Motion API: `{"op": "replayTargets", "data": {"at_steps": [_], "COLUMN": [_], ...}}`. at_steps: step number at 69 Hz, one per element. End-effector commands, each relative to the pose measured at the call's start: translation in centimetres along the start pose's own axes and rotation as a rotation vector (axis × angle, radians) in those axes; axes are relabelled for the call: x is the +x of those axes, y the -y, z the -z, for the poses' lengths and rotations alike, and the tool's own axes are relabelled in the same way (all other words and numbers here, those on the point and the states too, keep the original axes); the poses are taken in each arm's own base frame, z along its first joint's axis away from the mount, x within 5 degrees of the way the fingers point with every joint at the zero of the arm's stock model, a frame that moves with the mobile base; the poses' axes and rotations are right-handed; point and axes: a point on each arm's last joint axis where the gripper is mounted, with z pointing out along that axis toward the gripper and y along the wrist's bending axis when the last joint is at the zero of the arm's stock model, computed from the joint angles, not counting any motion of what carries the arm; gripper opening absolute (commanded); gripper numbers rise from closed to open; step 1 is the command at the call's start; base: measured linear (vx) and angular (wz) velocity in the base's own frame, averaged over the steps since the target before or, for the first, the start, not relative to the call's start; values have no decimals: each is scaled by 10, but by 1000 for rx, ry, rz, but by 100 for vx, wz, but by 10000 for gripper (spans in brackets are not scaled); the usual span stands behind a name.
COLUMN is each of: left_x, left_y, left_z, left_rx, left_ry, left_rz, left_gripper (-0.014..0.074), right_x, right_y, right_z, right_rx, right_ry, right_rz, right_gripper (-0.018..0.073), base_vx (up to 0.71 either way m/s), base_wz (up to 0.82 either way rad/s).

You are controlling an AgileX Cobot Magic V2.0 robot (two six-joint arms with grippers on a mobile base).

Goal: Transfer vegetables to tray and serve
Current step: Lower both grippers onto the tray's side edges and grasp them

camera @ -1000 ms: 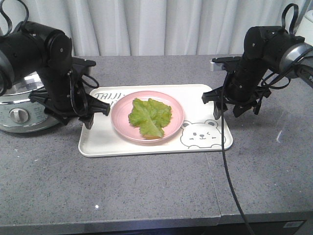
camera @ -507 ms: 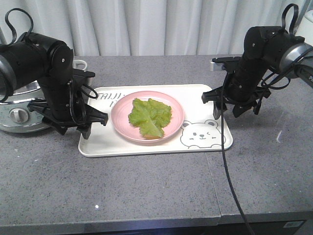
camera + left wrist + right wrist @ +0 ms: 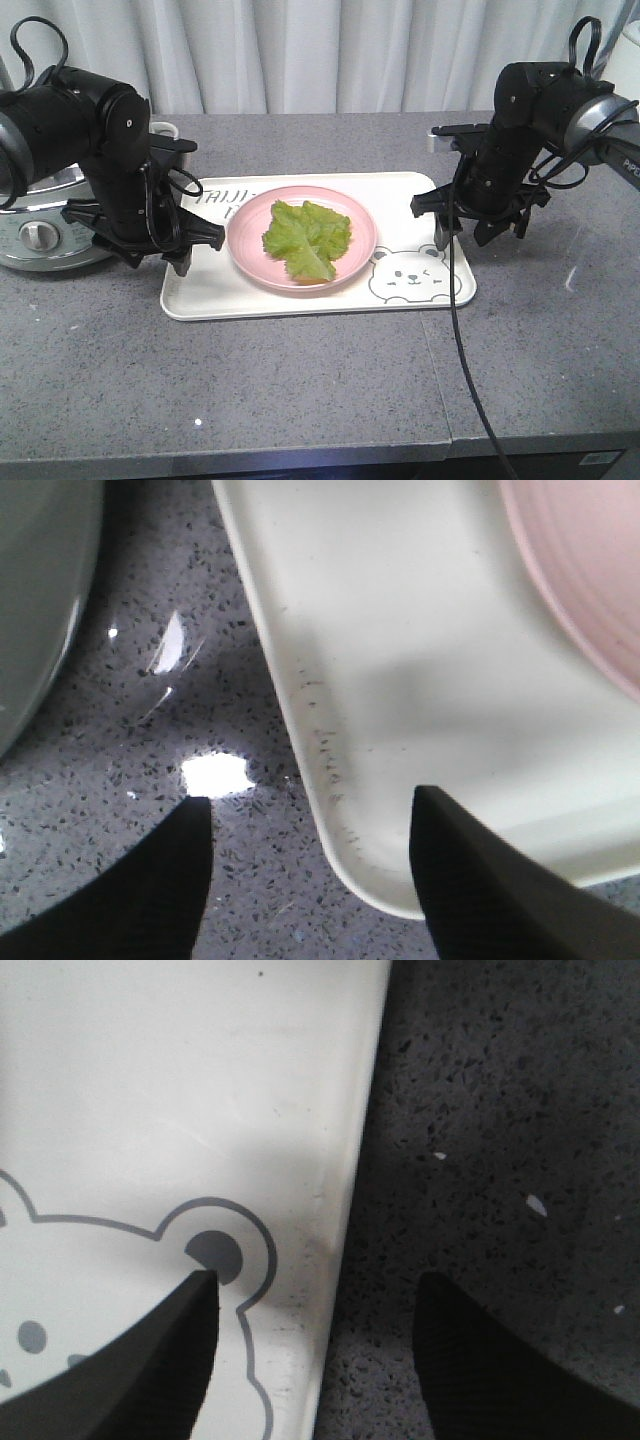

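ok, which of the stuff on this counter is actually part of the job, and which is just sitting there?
Job: lettuce, on the pink plate; tray under both; left pincer and right pincer, open, one astride each end of the tray.
Lying about: cooker, left of the tray; curtain behind.

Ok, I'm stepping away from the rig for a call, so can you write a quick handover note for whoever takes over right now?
Left gripper: open, one finger either side of the tray at its left rim, not clamped.
Right gripper: open, straddling the tray's right rim beside the bear print.
Lettuce leaf: lies on the pink plate, which sits on the tray on the counter.
Done: vegetables are on the tray.
Left: close both grippers on the rims, lift level, serve.
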Motion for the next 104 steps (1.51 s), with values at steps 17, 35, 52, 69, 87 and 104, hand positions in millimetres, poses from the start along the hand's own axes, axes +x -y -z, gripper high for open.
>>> {"op": "replayTargets", "data": {"at_steps": [17, 35, 52, 69, 87, 104], "left_x": [-7, -9, -9, -9, -8, -9], "left_y": [0, 2, 5, 5, 5, 5], "left_z": [0, -12, -23, -25, -27, -28], "left_rx": [3, 2, 13, 12, 8, 9], "left_ry": [36, 19, -9, -16, -34, -33], "left_rz": [13, 11, 13, 13, 12, 1], "left_gripper": [412, 412, 410, 340, 142, -8], "right_x": [3, 2, 2, 1, 1, 1], "right_y": [0, 1, 1, 1, 1, 1], "right_z": [31, 23, 20, 19, 15, 15], "right_rx": [3, 1, 1, 1, -6, -6], "right_ry": [33, 16, 11, 9, -1, 0], "right_rz": [0, -2, -2, -1, -2, 1], "right_gripper": [412, 412, 398, 289, 118, 7], "base_vx": [0, 0, 0, 0, 0, 0], "base_wz": [0, 0, 0, 0, 0, 0]}}
